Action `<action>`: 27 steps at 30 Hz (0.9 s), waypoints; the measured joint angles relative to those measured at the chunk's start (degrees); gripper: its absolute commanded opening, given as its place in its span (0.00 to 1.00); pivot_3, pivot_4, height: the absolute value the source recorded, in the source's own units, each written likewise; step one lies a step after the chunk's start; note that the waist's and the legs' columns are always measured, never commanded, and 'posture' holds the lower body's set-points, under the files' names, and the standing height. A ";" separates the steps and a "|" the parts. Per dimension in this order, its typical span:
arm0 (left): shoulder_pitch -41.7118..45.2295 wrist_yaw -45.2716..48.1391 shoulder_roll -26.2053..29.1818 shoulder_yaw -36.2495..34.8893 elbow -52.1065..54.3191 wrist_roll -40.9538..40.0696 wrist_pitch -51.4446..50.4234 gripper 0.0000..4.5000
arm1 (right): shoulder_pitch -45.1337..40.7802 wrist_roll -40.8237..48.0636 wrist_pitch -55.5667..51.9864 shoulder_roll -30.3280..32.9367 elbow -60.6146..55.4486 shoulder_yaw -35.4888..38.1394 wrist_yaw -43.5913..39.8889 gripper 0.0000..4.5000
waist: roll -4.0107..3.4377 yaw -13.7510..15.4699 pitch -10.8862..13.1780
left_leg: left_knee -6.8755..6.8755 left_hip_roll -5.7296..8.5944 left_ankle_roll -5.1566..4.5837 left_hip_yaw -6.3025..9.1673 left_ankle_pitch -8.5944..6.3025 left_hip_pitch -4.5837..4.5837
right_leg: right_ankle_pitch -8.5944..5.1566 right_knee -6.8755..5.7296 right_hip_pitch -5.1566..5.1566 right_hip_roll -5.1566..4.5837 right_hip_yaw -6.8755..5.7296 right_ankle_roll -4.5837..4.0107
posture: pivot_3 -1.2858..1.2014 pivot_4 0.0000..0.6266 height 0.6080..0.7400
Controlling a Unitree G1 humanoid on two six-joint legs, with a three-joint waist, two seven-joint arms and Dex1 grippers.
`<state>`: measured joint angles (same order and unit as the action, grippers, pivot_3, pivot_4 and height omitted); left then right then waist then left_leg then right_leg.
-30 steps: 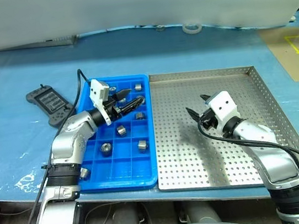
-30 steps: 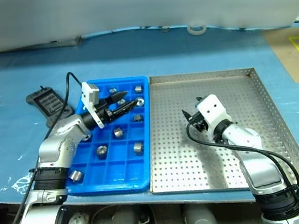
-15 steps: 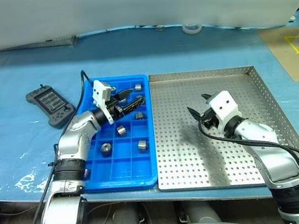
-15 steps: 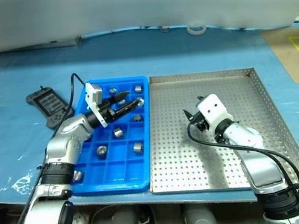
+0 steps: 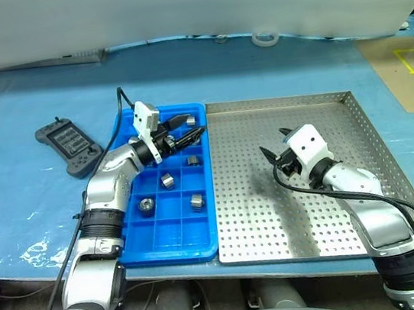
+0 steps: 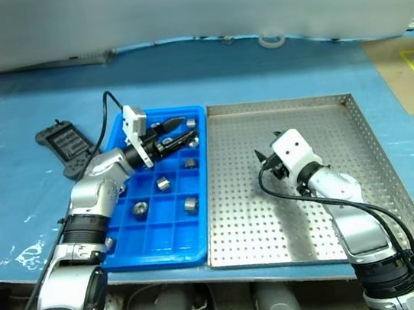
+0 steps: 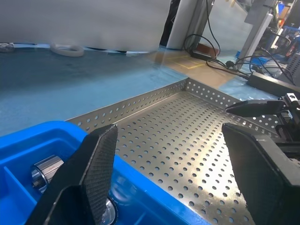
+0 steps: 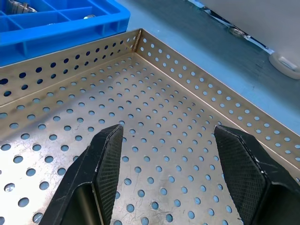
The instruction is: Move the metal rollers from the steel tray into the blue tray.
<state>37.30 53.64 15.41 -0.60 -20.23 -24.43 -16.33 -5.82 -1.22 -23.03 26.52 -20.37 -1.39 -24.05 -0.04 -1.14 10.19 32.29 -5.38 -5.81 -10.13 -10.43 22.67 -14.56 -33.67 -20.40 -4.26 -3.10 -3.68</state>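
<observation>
The steel tray looks bare; the metal rollers sit in the blue tray. Both the left gripper and right gripper have jaws apart, holding nothing. I think they should lift slowly and bump nothing.

Left gripper covers part of blue tray's far compartments; metal rollers there partly hidden, count unclear. Right arm hides some steel tray floor. Far bench objects clear enough to identify, such as a roll of tape.
</observation>
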 measured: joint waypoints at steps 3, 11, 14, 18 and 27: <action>0.00 -0.06 0.12 -0.09 -0.11 0.16 0.11 0.83 | -0.18 -0.03 0.08 0.40 0.80 0.02 -0.24 0.73 | 0.00 0.01 0.00 | 0.02 0.00 0.00 0.00 0.00 0.00 | 0.00 0.00 0.01 0.00 0.00 0.00 | 0.40 0.24 1.00; 0.02 -0.35 -0.04 -0.27 -1.45 0.69 1.92 0.83 | -2.07 -0.22 0.43 1.03 2.02 -0.02 -0.90 0.73 | 0.00 0.09 0.00 | 0.03 0.00 -0.01 0.00 0.00 0.00 | 0.00 -0.01 0.01 0.00 0.00 0.00 | 0.42 0.24 1.00; 0.56 -1.88 -0.17 -0.86 -3.15 0.93 1.86 0.83 | -4.29 -1.02 0.80 1.18 3.95 -0.70 -1.09 0.73 | 0.00 0.11 0.00 | 0.04 0.00 0.00 0.00 0.00 0.00 | 0.00 -0.03 0.01 0.00 0.00 0.00 | 0.42 0.24 1.00; 1.45 -2.84 0.04 -1.08 -3.63 1.68 1.62 0.83 | -6.34 -1.07 1.29 1.53 4.30 -0.96 -1.42 0.73 | 0.00 0.37 0.00 | 0.03 0.00 -0.02 0.00 -0.01 0.02 | 0.00 -0.02 0.00 0.00 0.00 0.00 | 0.43 0.24 1.00; 2.36 -1.85 10.52 -4.98 -6.21 4.18 7.92 0.83 | -3.51 -0.80 1.23 8.92 4.83 4.74 -3.47 0.73 | -0.01 0.28 0.00 | 0.07 0.00 -0.10 0.00 -0.01 0.19 | 0.00 -0.05 -0.17 -0.01 -0.01 0.00 | 0.43 0.24 1.00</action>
<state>39.66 51.80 25.93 -5.58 -26.44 -20.25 -8.41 -9.34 -2.03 -21.79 35.44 -15.55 3.36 -27.52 -0.05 -0.86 10.19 32.35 -5.38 -5.91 -10.13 -10.44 22.87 -14.56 -33.72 -20.58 -4.27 -3.12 -3.68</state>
